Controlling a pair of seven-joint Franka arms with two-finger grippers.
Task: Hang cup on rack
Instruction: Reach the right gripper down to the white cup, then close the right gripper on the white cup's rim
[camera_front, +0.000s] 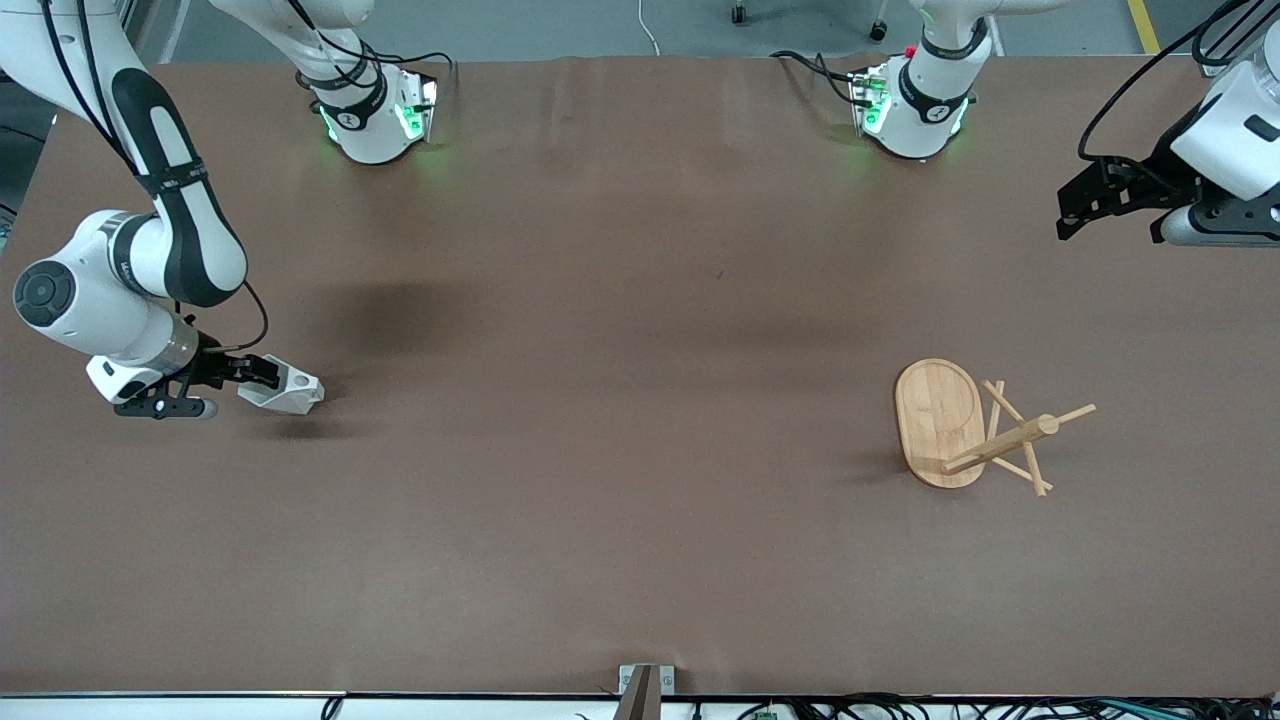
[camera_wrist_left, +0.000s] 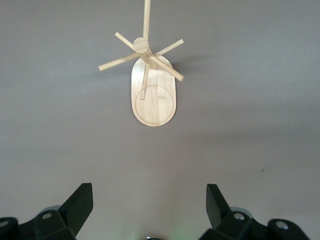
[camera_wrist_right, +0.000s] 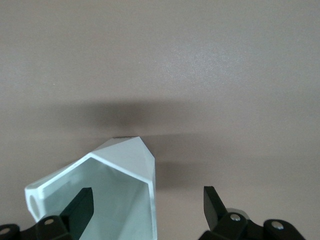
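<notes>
The white faceted cup (camera_front: 285, 392) stands upright on the brown table toward the right arm's end. My right gripper (camera_front: 262, 375) is down at its rim and open. In the right wrist view the cup (camera_wrist_right: 115, 185) fills the lower part, one finger (camera_wrist_right: 80, 207) is inside its mouth and the other stands outside the wall, apart from it; the gripper (camera_wrist_right: 147, 195) straddles the rim. The bamboo rack (camera_front: 945, 420) stands upright toward the left arm's end, post pointing up. My left gripper (camera_front: 1075, 205) hangs open and empty above the table, waiting; its wrist view shows the rack (camera_wrist_left: 152, 100) and its gripper (camera_wrist_left: 150, 195).
Both arm bases (camera_front: 375, 120) (camera_front: 910, 115) stand at the table's back edge. A small metal bracket (camera_front: 645, 685) sits at the front edge. The brown tabletop (camera_front: 620, 400) lies bare between cup and rack.
</notes>
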